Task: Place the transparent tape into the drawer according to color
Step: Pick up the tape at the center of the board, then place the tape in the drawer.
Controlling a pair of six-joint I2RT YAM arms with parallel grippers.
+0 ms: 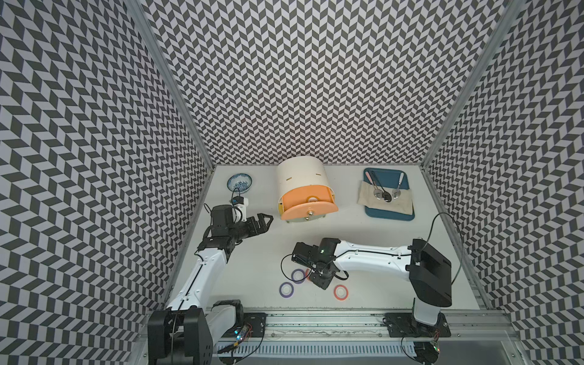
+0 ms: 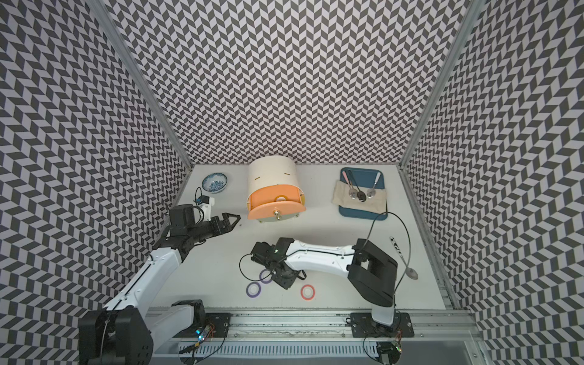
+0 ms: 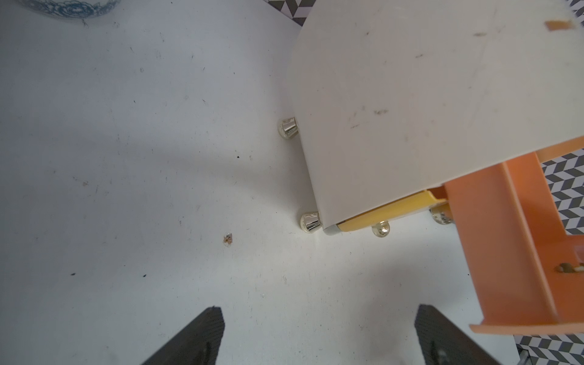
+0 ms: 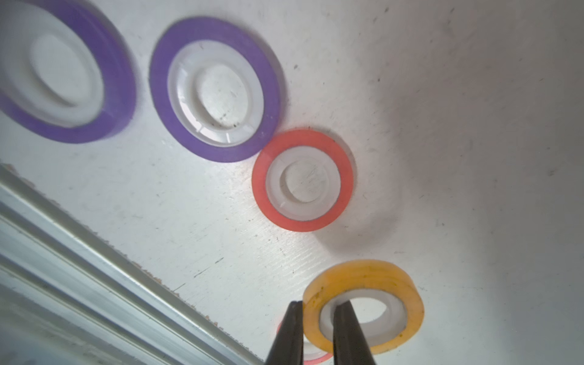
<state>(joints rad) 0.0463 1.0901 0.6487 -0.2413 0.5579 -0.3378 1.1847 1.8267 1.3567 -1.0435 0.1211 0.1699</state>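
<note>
Though top views hide it, right pincer pinches yellow tape; left pincer spread.

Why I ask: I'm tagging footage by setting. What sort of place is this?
Most likely a robot lab test cell: chevron-patterned walls box in a white table, the left arm and right arm are mounted on an aluminium rail, and props like the mini cabinet and blue tray look staged.

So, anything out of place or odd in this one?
A patterned-handle spoon lies loose on the table near its right edge, apart from the blue tray where the other spoons sit on a cloth. Nothing else stands out.
</note>
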